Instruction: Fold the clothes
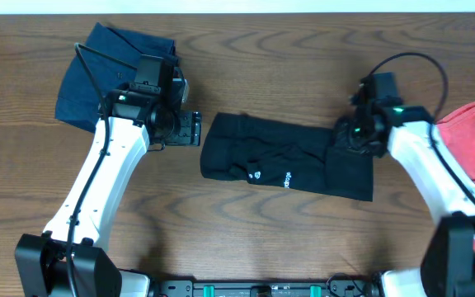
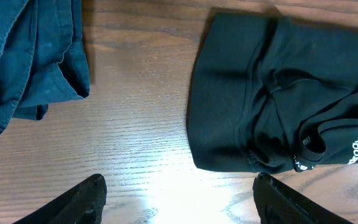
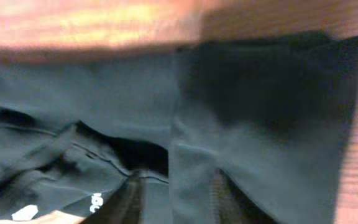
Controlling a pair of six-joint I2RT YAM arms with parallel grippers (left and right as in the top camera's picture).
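Two robot arms flank a black short-sleeved cloth T-shirt [image 1: 270,157], folded into a band, mid-frame on a brown wooden table [image 1: 246,239].
Left gripper [image 1: 190,129], centre-left, jaws released wide over bare wood just beside the shirt. Right gripper [image 1: 349,136] over the shirt's right end; whether it pinches cloth cannot be told. Navy-blue cloth garment [image 1: 89,82] upper left; coral-red cloth garment [image 1: 472,140] at right edge.

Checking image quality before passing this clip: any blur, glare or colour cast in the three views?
Overhead: sharp except for the motion-blurred right arm, evenly lit. Left wrist: sharp, bright glare on the table beside the black T-shirt. Right wrist: blurred, wood tinted orange-red, fold edges soft.
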